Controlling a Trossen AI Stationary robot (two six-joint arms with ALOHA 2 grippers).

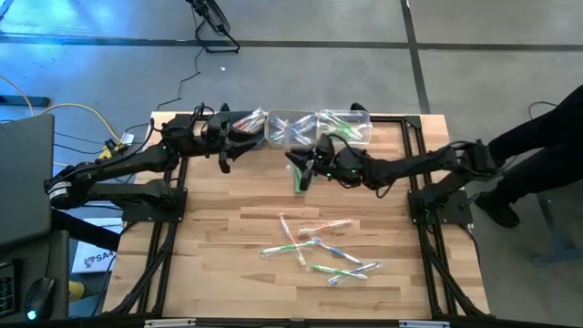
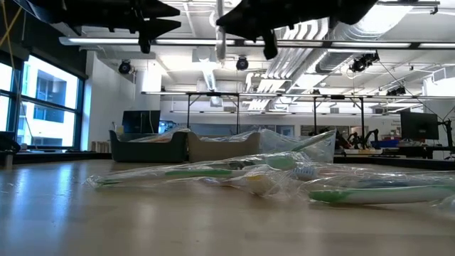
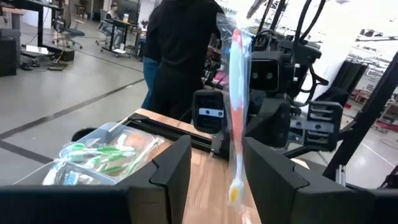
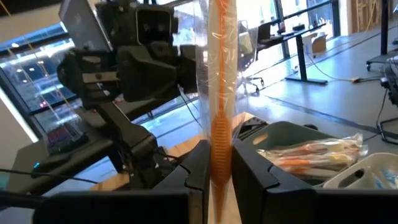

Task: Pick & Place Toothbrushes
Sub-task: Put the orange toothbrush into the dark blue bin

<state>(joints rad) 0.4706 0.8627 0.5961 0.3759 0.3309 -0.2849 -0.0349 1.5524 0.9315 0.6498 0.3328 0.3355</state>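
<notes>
Wrapped toothbrushes [image 2: 284,174] lie nearest the low camera, loose in clear sleeves on the wooden counter [image 1: 228,237]. From above, that scatter [image 1: 319,251] sits toward six o'clock of the counter's middle, green, blue and pink-orange sticks crossing one another.

Above and beyond them, both arms hang toward the twelve o'clock edge. Toward one o'clock of the counter's middle, the right hand [image 1: 305,173] has its fingers drawn narrow around an orange toothbrush in a clear wrapper [image 4: 219,106]. In the right wrist view the brush stands upright between the two dark fingers [image 4: 193,168], pinched low on its length. In the overhead view a green shape [image 1: 299,178] shows just under this hand; I cannot tell what it is.

At eleven o'clock, the left hand [image 1: 225,150] faces that same toothbrush in its sleeve [image 3: 237,93], hanging upright beyond empty fingers [image 3: 171,165] set part open, bristle end down.

Farther back, clear bins [image 1: 314,128] line the twelve o'clock edge, filled with more wrapped brushes [image 3: 102,155], green ones showing plainly.

Beyond the counter at three o'clock, a person in dark clothes [image 1: 537,155] stands beside the frame.
</notes>
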